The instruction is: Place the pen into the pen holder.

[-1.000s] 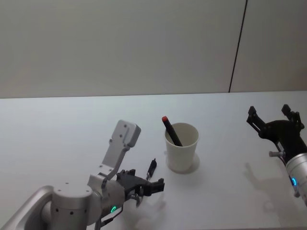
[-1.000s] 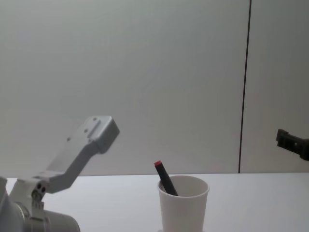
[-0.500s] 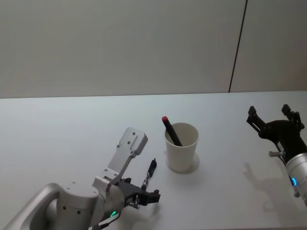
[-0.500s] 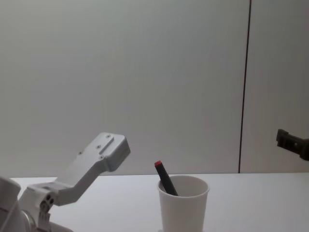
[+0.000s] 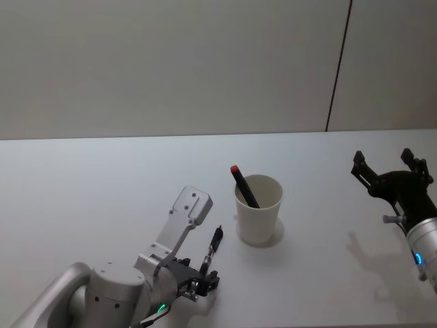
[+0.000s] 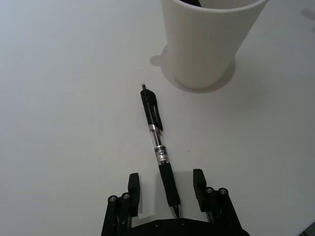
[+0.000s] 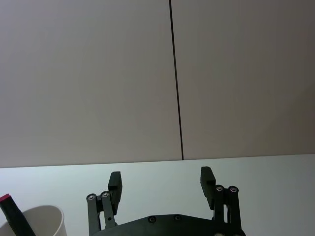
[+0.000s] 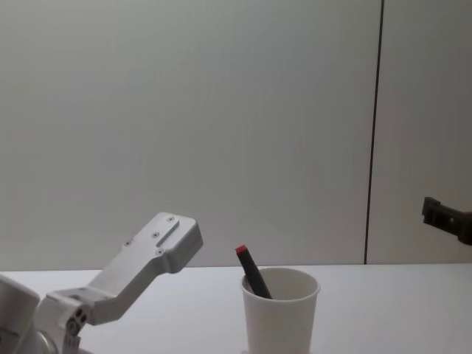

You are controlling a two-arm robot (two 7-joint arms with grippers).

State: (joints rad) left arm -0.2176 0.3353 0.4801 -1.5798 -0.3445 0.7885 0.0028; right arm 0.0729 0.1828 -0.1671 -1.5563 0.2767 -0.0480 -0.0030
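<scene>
A black click pen (image 5: 214, 244) (image 6: 158, 145) lies flat on the white table, just left of the pen holder (image 5: 259, 213) (image 6: 208, 45) (image 8: 280, 318), a white paper cup. My left gripper (image 5: 204, 281) (image 6: 166, 186) is low over the table and open, one finger on each side of the pen's near tip end with gaps both sides. A black marker with a red cap (image 5: 242, 184) (image 8: 250, 270) leans inside the cup. My right gripper (image 5: 391, 168) (image 7: 161, 180) hangs open and empty at the far right, apart from the cup.
The table (image 5: 95, 178) runs back to a plain grey wall with a dark vertical seam (image 5: 339, 65). My left arm's white link (image 5: 181, 220) (image 8: 151, 254) rises left of the cup.
My left gripper has drawn back toward me and sunk lower, ending around the pen's near end. The pen, cup and right arm have not moved.
</scene>
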